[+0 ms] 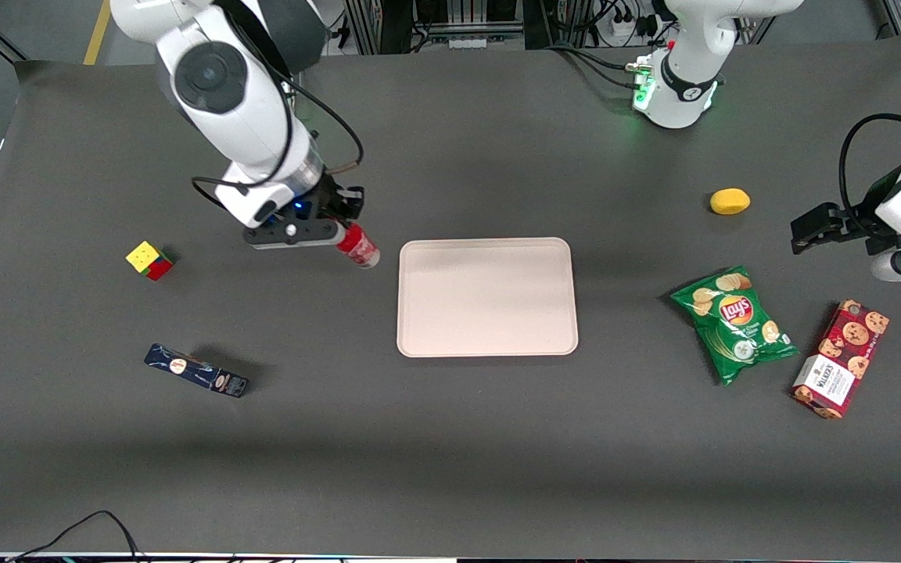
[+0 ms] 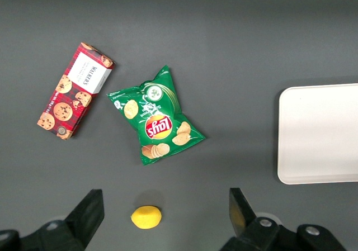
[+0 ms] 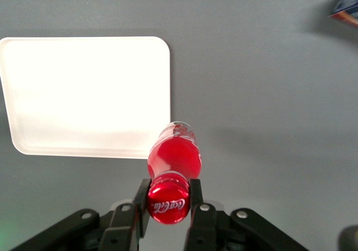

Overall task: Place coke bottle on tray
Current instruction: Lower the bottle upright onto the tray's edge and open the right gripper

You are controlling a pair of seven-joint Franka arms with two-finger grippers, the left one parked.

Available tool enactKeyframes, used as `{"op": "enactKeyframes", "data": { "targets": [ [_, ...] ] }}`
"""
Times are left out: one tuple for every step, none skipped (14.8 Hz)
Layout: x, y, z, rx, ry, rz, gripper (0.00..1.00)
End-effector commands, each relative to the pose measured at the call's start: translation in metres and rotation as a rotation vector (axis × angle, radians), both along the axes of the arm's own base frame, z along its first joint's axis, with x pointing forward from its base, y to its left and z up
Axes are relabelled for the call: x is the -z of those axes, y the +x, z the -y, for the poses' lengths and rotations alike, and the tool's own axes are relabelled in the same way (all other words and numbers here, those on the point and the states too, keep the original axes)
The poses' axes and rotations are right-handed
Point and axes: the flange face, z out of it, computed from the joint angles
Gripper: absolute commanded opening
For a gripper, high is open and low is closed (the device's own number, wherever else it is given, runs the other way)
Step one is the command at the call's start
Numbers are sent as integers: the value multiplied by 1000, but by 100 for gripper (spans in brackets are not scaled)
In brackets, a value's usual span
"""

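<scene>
Tray (image 1: 487, 297): pale pink, flat on table, nothing on it.
Gripper (image 1: 339, 228): beside tray's corner, toward the working arm's end, fingers clamped on bottle neck.
Coke bottle (image 1: 359, 245): held above table, tilted, cap half hidden between fingers.

Robotics lab: grey-matted table (image 1: 450, 469), bench-mounted arms, cabling and equipment racks (image 1: 458, 23).

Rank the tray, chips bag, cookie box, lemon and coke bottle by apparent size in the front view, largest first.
1. tray
2. chips bag
3. cookie box, close to the bag, so unsure
4. coke bottle, held above the table in the gripper, partly hidden
5. lemon, similar to the bottle
</scene>
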Motion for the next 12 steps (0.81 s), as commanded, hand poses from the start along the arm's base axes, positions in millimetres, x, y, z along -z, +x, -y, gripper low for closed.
{"op": "enactKeyframes", "data": {
  "targets": [
    [31,18,-40,62,54,-11,0],
    [41,16,-50,71,51,-10,0],
    [54,18,-56,78,34,-2,0],
    [68,15,-66,87,13,10,0],
    [79,16,-74,100,0,20,0],
    [91,15,-80,109,-14,23,0],
    [100,16,-86,117,-23,36,0],
    [103,19,-90,124,-22,44,0],
    [106,22,-93,131,-19,41,0],
    [110,22,-95,126,-20,42,0],
    [117,24,-94,122,-32,43,0],
    [123,27,-94,125,-42,46,0]
  ]
}}
